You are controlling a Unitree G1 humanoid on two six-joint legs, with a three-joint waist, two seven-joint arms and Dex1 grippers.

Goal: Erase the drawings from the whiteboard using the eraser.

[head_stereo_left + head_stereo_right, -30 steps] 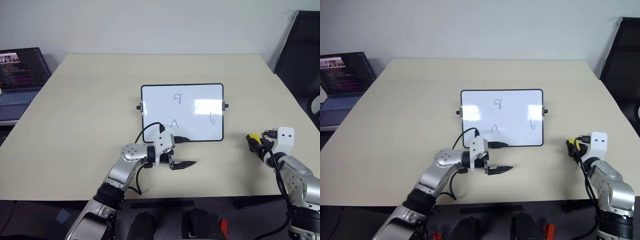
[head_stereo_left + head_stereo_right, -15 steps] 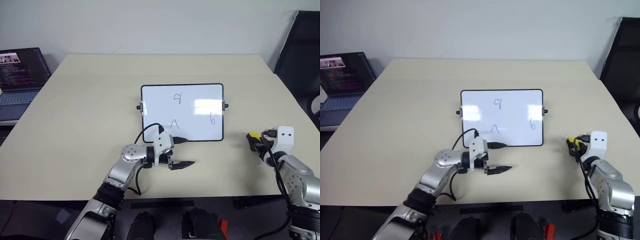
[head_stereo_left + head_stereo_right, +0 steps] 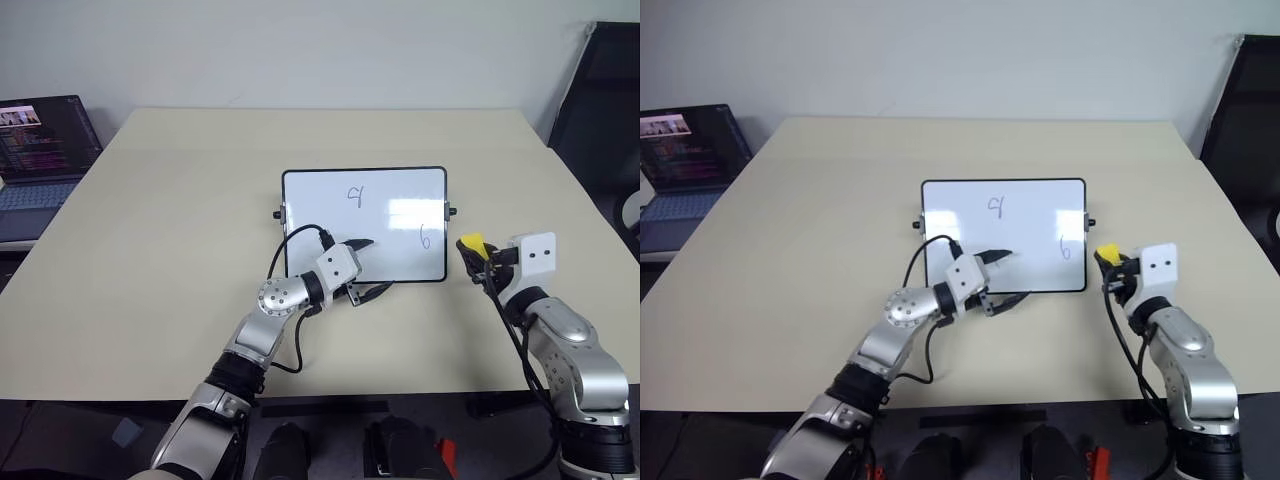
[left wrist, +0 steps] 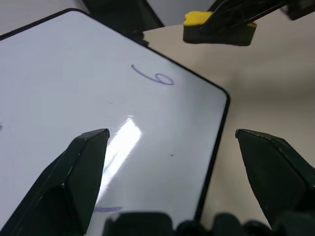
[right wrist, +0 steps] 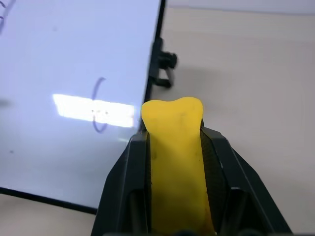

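Right end effector (image 3: 478, 252) pinches the eraser (image 3: 471, 243) between its two black fingers, yellow block sticking out past the tips; the grip leaves the front face free for wiping. It hangs above the tabletop (image 3: 150, 250), just beside the right short side of the whiteboard (image 3: 390, 190), near the knob there. Judgement: staged for a sweep inward, nearest mark being the "6" (image 3: 425, 237).

Left end effector (image 3: 362, 268) is spread wide, empty, over the whiteboard's near long edge toward its near-left corner. One finger lies across the spot where the "A" would be, so that mark is hidden in the head views. Judgement: it is placed to brace the board against sliding under the wipe; contact with the frame cannot be confirmed.

Whiteboard lies flat at mid-tabletop. The "9" (image 3: 354, 194) sits near the far long edge, untouched. No drawing erased yet.

Laptop (image 3: 40, 150) stands off the far-left corner, well apart.
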